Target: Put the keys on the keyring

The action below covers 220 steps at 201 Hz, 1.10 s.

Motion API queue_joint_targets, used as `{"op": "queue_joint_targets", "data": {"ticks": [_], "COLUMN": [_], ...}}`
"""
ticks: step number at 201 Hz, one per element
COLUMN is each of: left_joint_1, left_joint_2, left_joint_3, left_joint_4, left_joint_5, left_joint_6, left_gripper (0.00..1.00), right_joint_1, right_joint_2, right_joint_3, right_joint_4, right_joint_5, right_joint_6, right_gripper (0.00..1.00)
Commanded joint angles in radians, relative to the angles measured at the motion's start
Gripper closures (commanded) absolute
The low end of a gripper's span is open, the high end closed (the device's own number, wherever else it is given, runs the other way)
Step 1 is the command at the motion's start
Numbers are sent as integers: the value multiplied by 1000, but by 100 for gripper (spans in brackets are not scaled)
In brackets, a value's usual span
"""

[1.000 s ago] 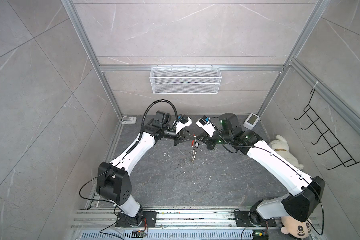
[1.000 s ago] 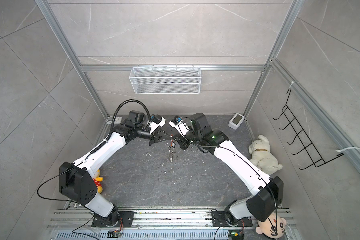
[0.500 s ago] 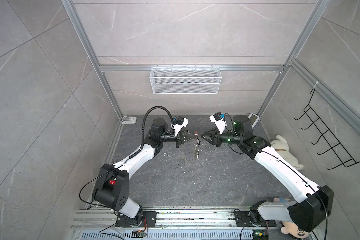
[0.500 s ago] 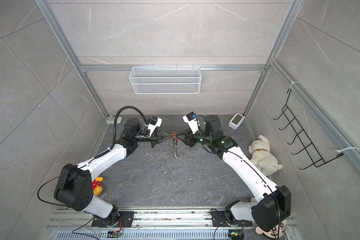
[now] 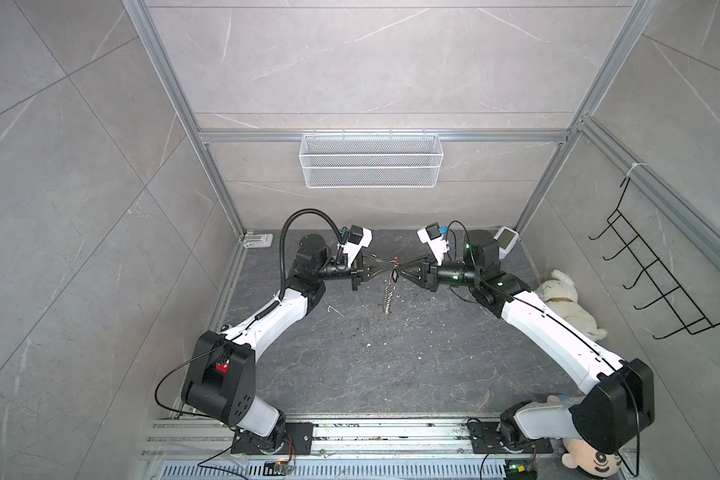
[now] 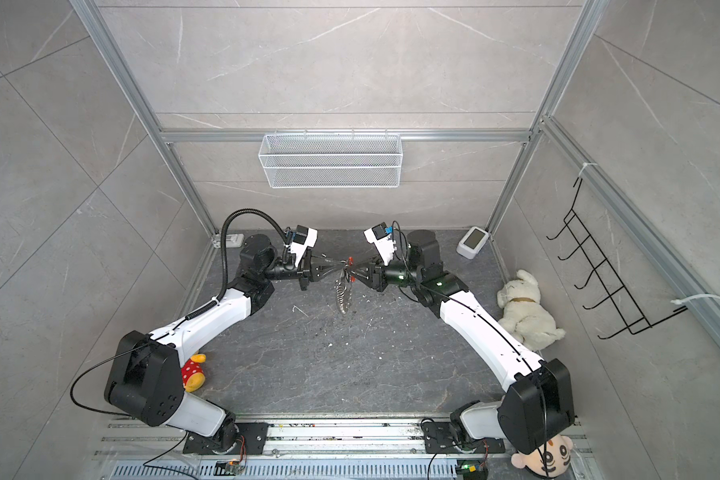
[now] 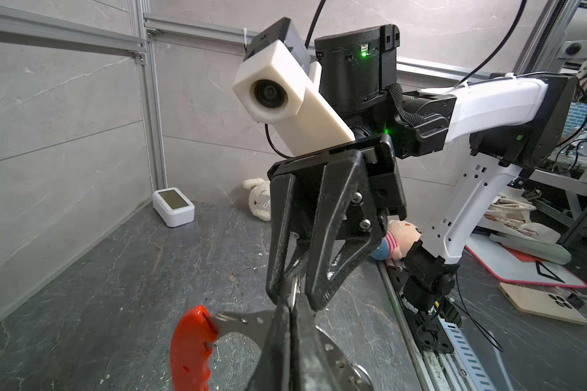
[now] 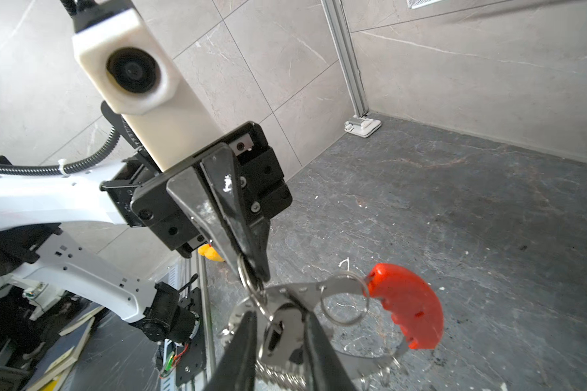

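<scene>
Both my arms have swung out of the crooked poses of a second ago and now point straight at each other, nose to nose above the table [image 5: 391,374]. My left gripper [image 8: 255,270] is pressed together on a small split ring [image 8: 243,276] that sits on the keyring [image 8: 302,289], along its perforated metal band and some way from the red handle [image 8: 407,304]. I judge that this pinch carries the whole thing, since the bundle of silver pieces [image 5: 387,297] hangs freely below my tips. Holding it aloft like this seems meant to let the weight drop out of the way and to turn the band toward my right gripper [image 7: 295,298], which meets it tip to tip. Its fingers [image 8: 322,348] stand a little apart on either side of a silver plate of the keyring; whether they bite it or only straddle it I cannot tell. A small dark tag [image 5: 394,276] just under the meeting point may be the key, though it is too small to be sure
</scene>
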Motion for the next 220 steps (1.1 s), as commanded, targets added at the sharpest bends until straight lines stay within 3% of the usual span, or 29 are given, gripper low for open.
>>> {"op": "queue_joint_targets", "data": {"ticks": [1, 28, 58, 220], "left_joint_1": [3, 3, 5, 5], "left_joint_2": [-39, -37, -36, 34], "left_joint_3": [19, 16, 11, -13], "left_joint_4": [85, 123, 177, 475], "left_joint_5": [31, 31, 28, 9], "left_joint_6": [-21, -44, -77, -292], "left_gripper": [100, 100, 100, 100], "right_joint_1": [-6, -10, -15, -13], "right_joint_2": [17, 24, 27, 78], "right_joint_3": [0, 0, -4, 12], "right_joint_4": [34, 34, 32, 193], "right_joint_5": [-30, -40, -50, -155], "right_joint_6": [17, 17, 18, 175], "right_gripper": [83, 96, 100, 100]}}
